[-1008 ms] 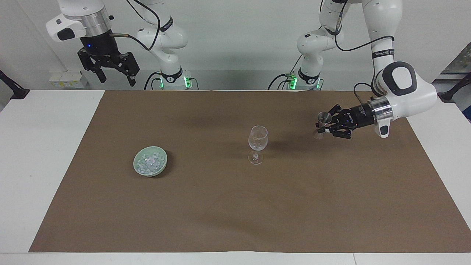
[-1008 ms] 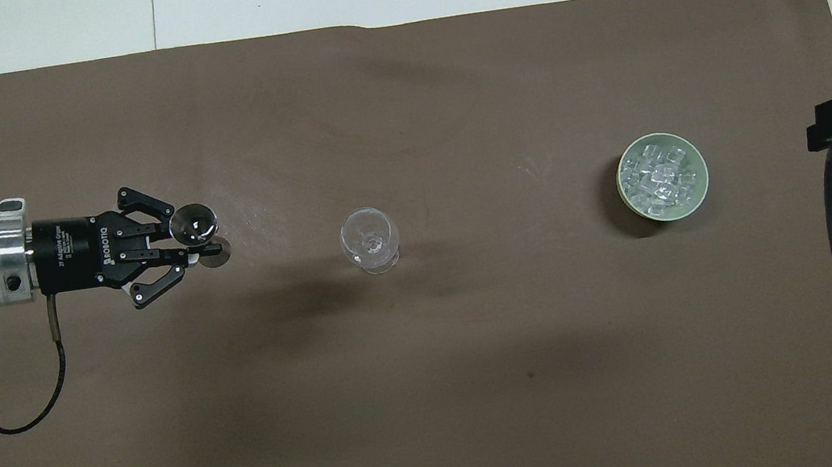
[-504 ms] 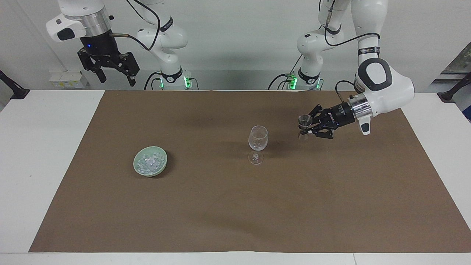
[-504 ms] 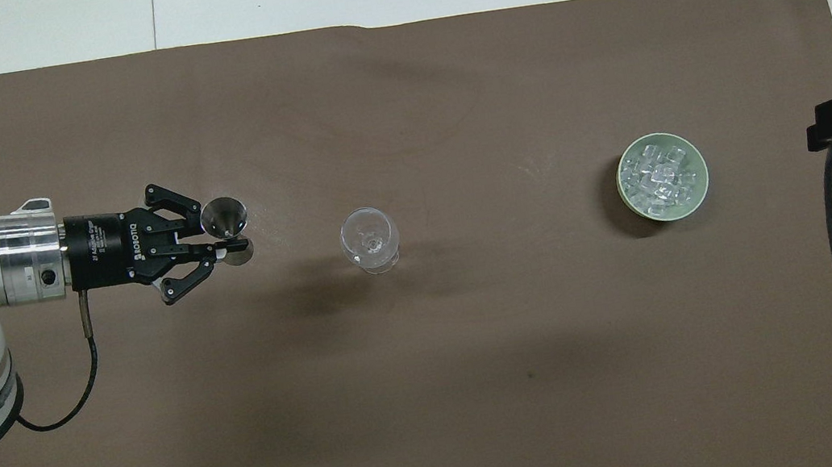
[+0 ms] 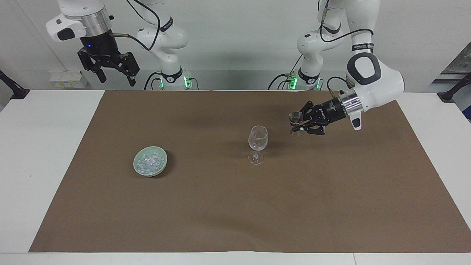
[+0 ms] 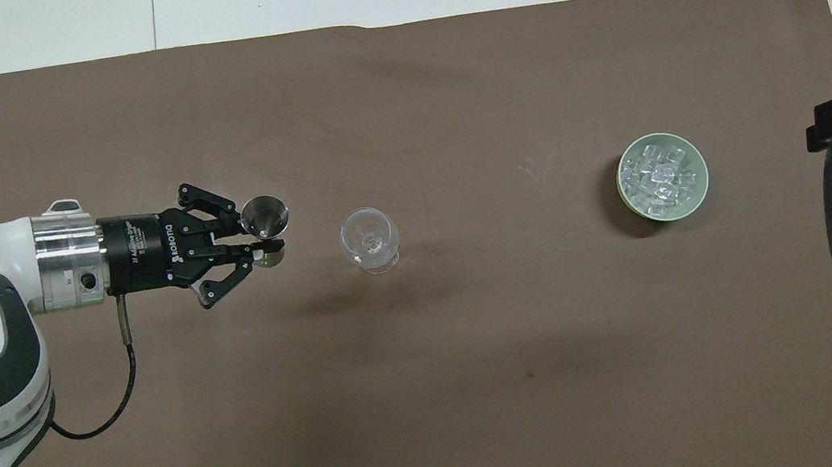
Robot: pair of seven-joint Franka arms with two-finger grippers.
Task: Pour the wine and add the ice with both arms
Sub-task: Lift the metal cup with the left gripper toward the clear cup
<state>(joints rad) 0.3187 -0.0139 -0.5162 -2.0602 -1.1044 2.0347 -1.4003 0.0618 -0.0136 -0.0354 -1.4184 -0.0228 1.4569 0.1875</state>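
- left gripper (image 5: 297, 125) clamped on jigger (image 5: 295, 117), kept upright beside wine glass (image 5: 258, 138), likely to avoid spilling before pouring
- right gripper (image 5: 114, 75) waits, jaws open

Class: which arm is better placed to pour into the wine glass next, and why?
Left. The left gripper holds the small cup in the air just beside the wine glass; the right gripper waits, open and raised, at its own end.

My facing camera sits high across the worktop (image 5: 36, 147), looking back at both arm bases. My overhead camera looks steeply down from the robots' end. Both stand well back and share the brown mat (image 5: 235, 206) (image 6: 438, 393) around the wine glass (image 5: 258, 143) (image 6: 369, 240).
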